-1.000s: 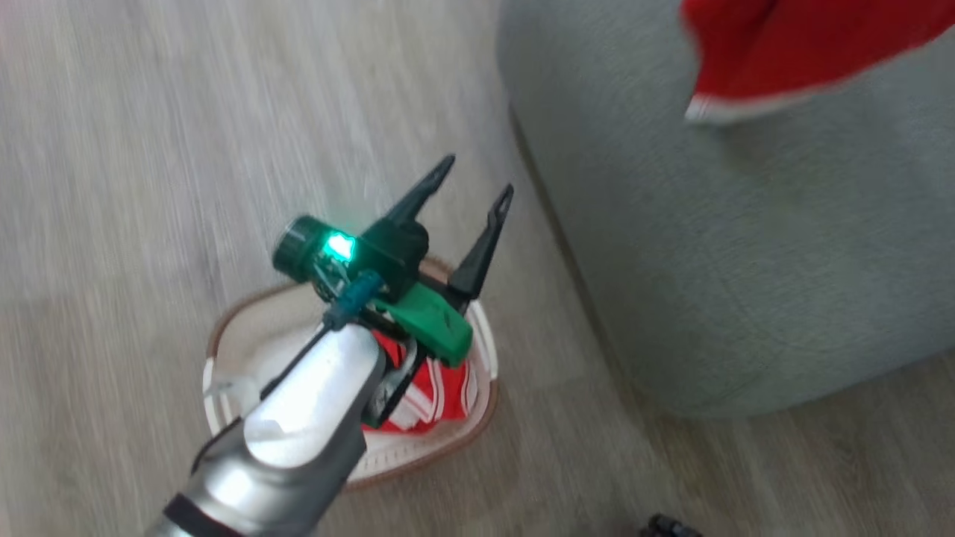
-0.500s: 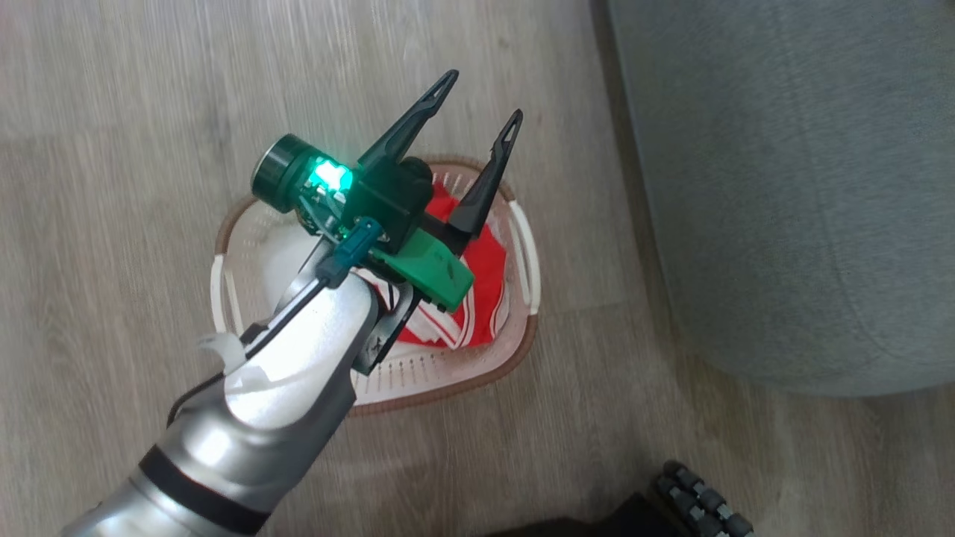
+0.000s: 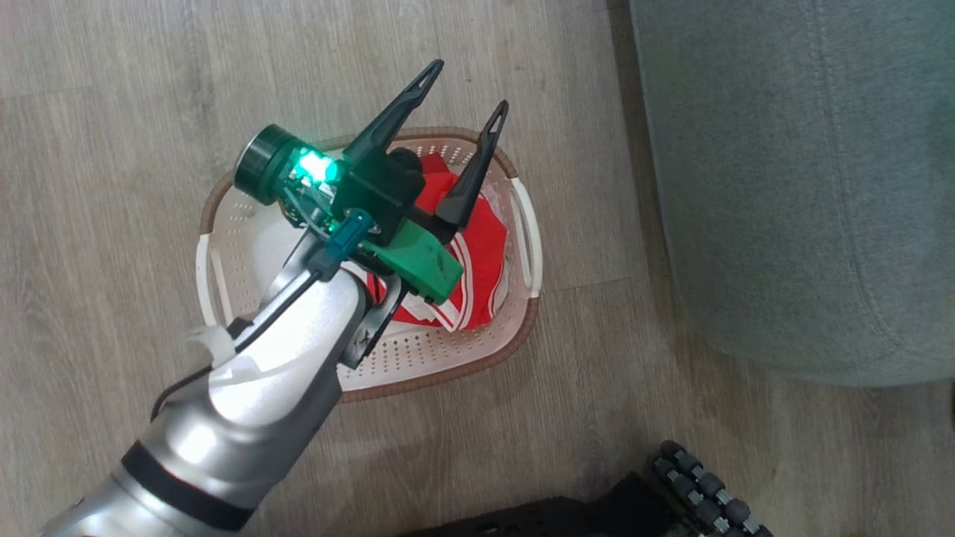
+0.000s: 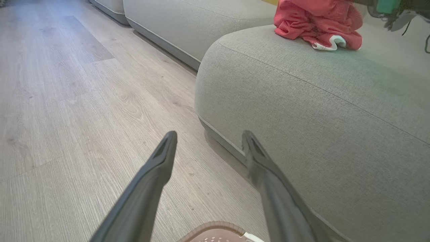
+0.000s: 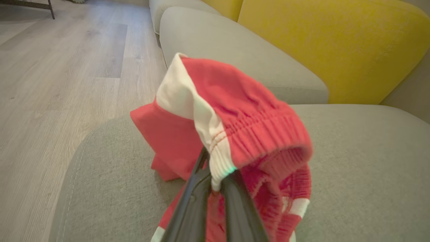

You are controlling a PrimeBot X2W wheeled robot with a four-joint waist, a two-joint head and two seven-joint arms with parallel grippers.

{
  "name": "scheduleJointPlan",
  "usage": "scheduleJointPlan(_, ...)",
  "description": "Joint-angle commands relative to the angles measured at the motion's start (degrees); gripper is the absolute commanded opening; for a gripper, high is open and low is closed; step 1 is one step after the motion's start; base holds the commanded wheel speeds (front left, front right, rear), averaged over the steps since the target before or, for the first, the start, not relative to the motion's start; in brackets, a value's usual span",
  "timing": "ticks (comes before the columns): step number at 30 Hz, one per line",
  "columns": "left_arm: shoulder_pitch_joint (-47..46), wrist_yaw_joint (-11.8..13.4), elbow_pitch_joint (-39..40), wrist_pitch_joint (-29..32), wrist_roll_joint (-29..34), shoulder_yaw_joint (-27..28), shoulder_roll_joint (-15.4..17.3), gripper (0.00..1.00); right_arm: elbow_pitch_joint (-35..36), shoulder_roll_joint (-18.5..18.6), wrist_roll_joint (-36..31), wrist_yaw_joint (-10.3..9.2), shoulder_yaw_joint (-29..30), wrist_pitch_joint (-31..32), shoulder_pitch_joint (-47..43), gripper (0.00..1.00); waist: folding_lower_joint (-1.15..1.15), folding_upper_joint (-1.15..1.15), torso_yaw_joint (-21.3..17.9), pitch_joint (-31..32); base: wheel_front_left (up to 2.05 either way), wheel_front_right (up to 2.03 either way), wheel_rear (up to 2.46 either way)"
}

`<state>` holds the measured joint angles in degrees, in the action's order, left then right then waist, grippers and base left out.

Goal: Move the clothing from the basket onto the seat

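A red garment (image 3: 485, 246) with white stripe trim is lying crumpled in the basket (image 3: 448, 358), on the side nearest the seat (image 3: 783, 186). Any print on it is too folded to read. The basket is sitting on the wooden floor (image 3: 112, 149) near the seat's rounded corner, with a strip of floor showing between them.

The left claw (image 3: 468, 83) is hovering over the basket with its two fingers spread apart and gripping nothing, and a green light (image 3: 313, 168) is glowing on its wrist. In the left wrist view, the same claw (image 4: 208, 134) is pointing past the brown basket rim toward the seat's front.

A second garment (image 4: 315, 23) is resting bunched on top of the seat, with a white edge showing. The right claw (image 5: 215, 188) is clamping this one, its fingers pressed together on the cloth below the ribbed elastic waistband. The red fabric and a white panel are draping over the fingertips and trailing onto the seat. A yellow cushion (image 5: 336, 50) is standing behind the seat.
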<state>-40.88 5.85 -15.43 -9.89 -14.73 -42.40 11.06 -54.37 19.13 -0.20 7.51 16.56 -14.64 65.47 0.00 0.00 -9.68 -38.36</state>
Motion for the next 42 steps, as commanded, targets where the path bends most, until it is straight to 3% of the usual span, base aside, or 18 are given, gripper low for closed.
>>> scheduleJointPlan(1,-1.5,0.3,1.9,0.1,0.3,1.2,1.3,1.0,1.1,-0.3,0.0,-0.02,-0.8,-0.4,-1.3,1.0,0.0,0.0,-0.3,0.3,0.0,0.0,0.0)
scheduleJointPlan(19,2.2,1.5,-1.0,-2.7,-3.2,3.2,2.4,1.0,9.8,-1.5,10.3,-0.02,-12.3,-0.4,-14.8,1.0,0.0,0.0,-1.8,8.0,0.0,0.0,0.0)
scheduleJointPlan(35,11.6,1.9,-4.2,-5.0,-8.1,6.4,-0.3,1.0,14.2,1.6,13.1,-0.02,-19.0,-0.4,-21.0,1.0,0.0,0.0,2.0,26.4,0.0,0.0,0.0)
scheduleJointPlan(42,18.4,3.0,-2.8,-5.1,-8.8,11.0,0.1,1.0,15.4,1.1,14.4,-0.02,-22.6,-0.4,-24.9,1.0,0.0,0.0,4.2,34.1,0.0,0.0,0.0)
